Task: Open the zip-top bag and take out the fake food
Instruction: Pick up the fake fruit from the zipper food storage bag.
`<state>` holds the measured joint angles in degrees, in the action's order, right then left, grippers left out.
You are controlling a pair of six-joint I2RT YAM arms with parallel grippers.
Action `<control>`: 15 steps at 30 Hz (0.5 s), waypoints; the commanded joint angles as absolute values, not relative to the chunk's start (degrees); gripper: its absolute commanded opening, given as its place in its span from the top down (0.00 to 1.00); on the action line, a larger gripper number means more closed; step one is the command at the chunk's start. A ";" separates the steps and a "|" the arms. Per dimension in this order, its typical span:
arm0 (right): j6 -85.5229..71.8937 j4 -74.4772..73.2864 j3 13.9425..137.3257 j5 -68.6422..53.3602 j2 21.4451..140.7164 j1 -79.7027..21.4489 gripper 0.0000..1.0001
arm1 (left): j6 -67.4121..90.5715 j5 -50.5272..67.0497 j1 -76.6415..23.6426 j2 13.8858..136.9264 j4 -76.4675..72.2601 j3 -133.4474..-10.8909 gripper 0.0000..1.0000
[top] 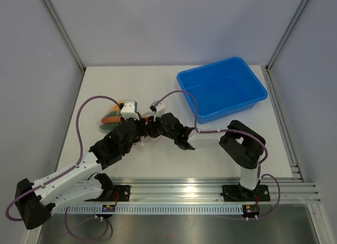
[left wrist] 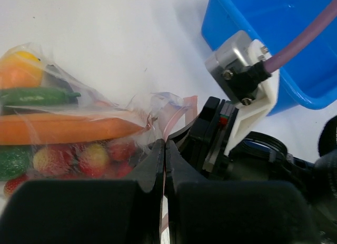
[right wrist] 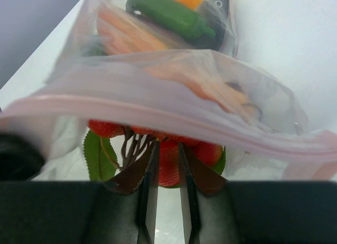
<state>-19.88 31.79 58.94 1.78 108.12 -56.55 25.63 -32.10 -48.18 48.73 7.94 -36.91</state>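
Note:
The zip-top bag [top: 109, 118] lies left of centre, clear with a pinkish zip strip [right wrist: 158, 115]. Fake food shows through it: an orange carrot [left wrist: 63, 129], a green cucumber [left wrist: 37, 95] and red berries [left wrist: 95, 157]. My left gripper [left wrist: 165, 143] is shut, pinching the bag's zip edge [left wrist: 176, 115] between its black fingers. My right gripper [right wrist: 168, 146] reaches under the lifted zip strip into the bag's mouth. Its narrow-set fingers are in front of the red berries [right wrist: 168, 168] with green leaves. In the top view both grippers [top: 145, 128] meet at the bag's right end.
A blue rectangular bin [top: 208, 66] stands at the back right, its wall [left wrist: 295, 54] close behind the right wrist's camera mount. Purple cables loop over the table beside both arms. White table surface [top: 126, 86] lies behind the bag.

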 commanded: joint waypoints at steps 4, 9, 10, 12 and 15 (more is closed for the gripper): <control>-18.11 33.49 58.18 -3.13 103.27 -56.78 0.62 | 27.16 -33.05 -46.67 49.84 5.19 -38.58 1.00; -14.07 30.59 59.94 -9.05 104.41 -56.86 0.52 | 26.10 -32.69 -46.41 47.64 4.57 -37.88 1.00; -13.54 30.41 60.03 -10.44 104.50 -56.78 0.51 | 26.10 -33.04 -46.41 47.20 4.66 -37.88 1.00; -14.15 29.80 60.38 -12.21 104.68 -56.78 0.50 | 26.10 -33.31 -46.41 46.23 4.57 -37.53 1.00; -16.69 26.64 61.87 -13.18 104.68 -56.78 0.46 | 26.10 -33.92 -46.41 45.97 4.48 -37.44 1.00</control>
